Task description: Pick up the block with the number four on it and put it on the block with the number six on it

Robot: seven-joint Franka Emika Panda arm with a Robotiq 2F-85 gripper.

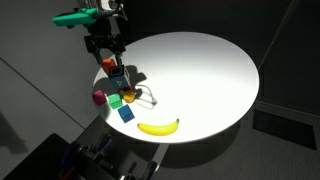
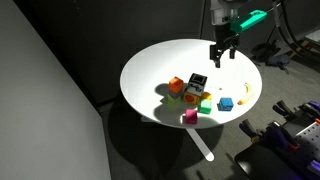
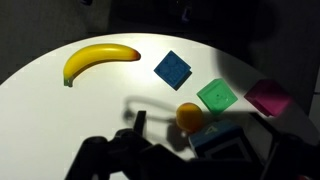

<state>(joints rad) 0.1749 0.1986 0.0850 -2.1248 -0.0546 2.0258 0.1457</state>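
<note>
Observed tool [image 1: 107, 62] fingers apart, empty, above counter [image 1: 200, 70]. Located block with number four [image 1: 117, 78] at 5 o'clock from tool, on top of block with number six [image 2: 190, 97].

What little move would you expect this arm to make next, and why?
Probably move the open pincer up and back, away from the four block. It hangs empty above the blocks, and the four block already sits on the six block.
</note>
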